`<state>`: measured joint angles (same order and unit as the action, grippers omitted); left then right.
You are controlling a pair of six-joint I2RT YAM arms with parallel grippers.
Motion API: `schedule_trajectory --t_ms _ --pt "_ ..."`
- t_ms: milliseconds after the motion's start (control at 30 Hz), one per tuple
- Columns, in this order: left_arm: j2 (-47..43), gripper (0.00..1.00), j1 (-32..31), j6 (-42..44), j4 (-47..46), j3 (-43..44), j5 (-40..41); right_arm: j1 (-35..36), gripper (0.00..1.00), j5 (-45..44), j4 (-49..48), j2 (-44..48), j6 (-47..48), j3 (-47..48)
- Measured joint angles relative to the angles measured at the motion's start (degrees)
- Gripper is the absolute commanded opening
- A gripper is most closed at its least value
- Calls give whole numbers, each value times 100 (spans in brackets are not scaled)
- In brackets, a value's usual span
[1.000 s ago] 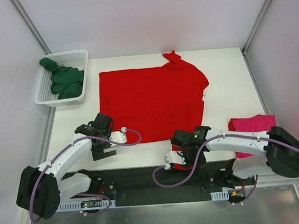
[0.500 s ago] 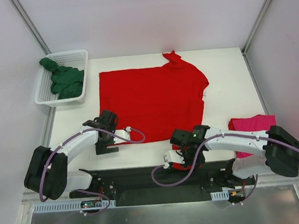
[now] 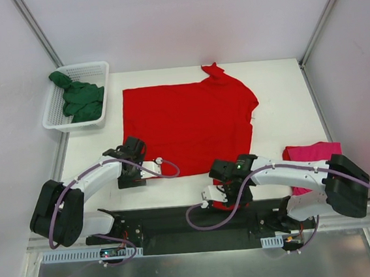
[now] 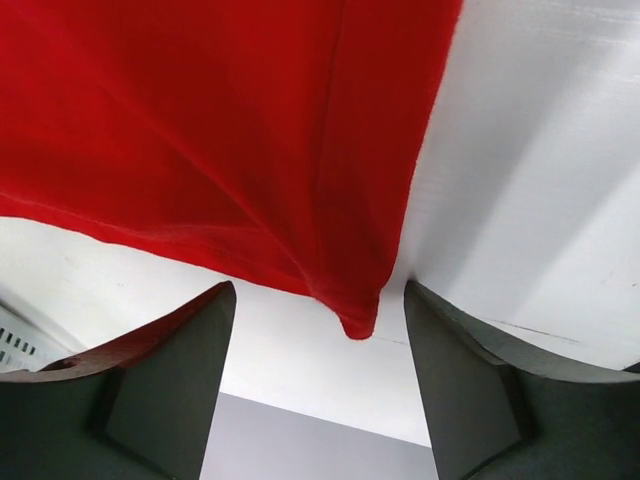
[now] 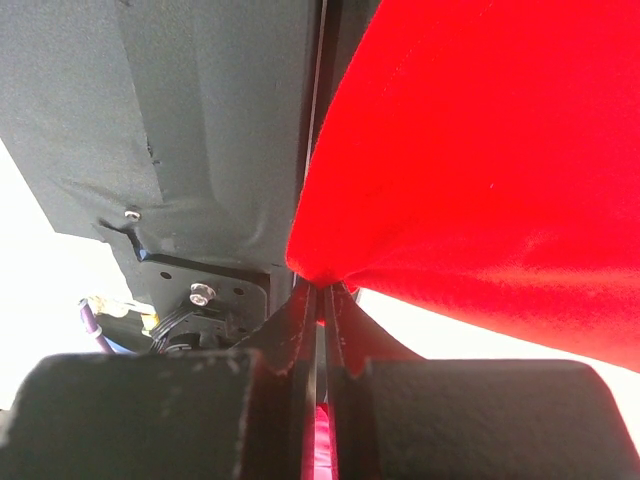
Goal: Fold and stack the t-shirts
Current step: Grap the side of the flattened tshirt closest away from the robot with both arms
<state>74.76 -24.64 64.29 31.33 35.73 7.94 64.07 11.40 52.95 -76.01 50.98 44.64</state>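
The red t-shirt [image 3: 187, 125] lies spread flat at the centre of the bench [image 3: 279, 96], collar end toward 3 o'clock and hem toward 9 o'clock. One sleeve [image 3: 214, 70] is bunched at 1 o'clock. The right gripper [image 5: 322, 300] is at the end of the near sleeve at 5 o'clock; its jaws are closed on a thin pinch of the red cloth, and that sleeve end is drawn off the bench edge over the black base plate [image 3: 173, 221]. The left gripper [image 4: 318, 350] is at the hem corner at 7 o'clock. Its jaws stand apart, with only the tip of the corner lying between them and no cloth clamped.

Probable faults:
- If the left jaws close this shallow, they may catch only the tip, and the corner may slip out on the lift.
- Only the near sleeve is secured, so any lift begun now would pull the shirt askew and give a crooked fold line.
- The right pinch is narrow and may pull free under the weight of the cloth.
- The right wrist view shows screws and a cable on the base plate close below the pinch, where the hanging cloth could snag.
- The bunched sleeve, if not flattened, would be trapped inside the fold as a lump.

The folded magenta-pink t-shirt [image 3: 314, 155] at 4 o'clock lies beside the right arm, and a wide swing could drag it. The dark green t-shirt [image 3: 79, 99] rests in the white mesh basket [image 3: 96, 68] at 10 o'clock, well apart from both arms.
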Motion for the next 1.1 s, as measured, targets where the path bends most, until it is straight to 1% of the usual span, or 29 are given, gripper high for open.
schedule_trajectory --t_ms 33,67,133,167,467,600,867,1100 --pt "0 67 0 -24 -11 2 2 0 1 0 -2 -15 0 11" --pt "-4 62 0 -35 -17 2 7 0 1 2 -2 -26 0 15" --pt "-20 56 0 -63 -20 0 20 0 1 -2 -2 -52 0 20" --pt "-33 56 -2 -90 -17 2 26 0 1 -2 -2 -59 0 22" --pt "-151 54 -35 -271 31 2 157 0 1 -2 0 -149 2 90" --pt "-223 55 -129 -374 68 -9 188 0 1 -2 -2 -166 2 109" --pt "-247 56 -131 -529 105 -267 262 0 1 0 2 -229 2 131" --pt "-245 57 -131 -601 101 -271 308 0 1 0 4 -229 4 142"
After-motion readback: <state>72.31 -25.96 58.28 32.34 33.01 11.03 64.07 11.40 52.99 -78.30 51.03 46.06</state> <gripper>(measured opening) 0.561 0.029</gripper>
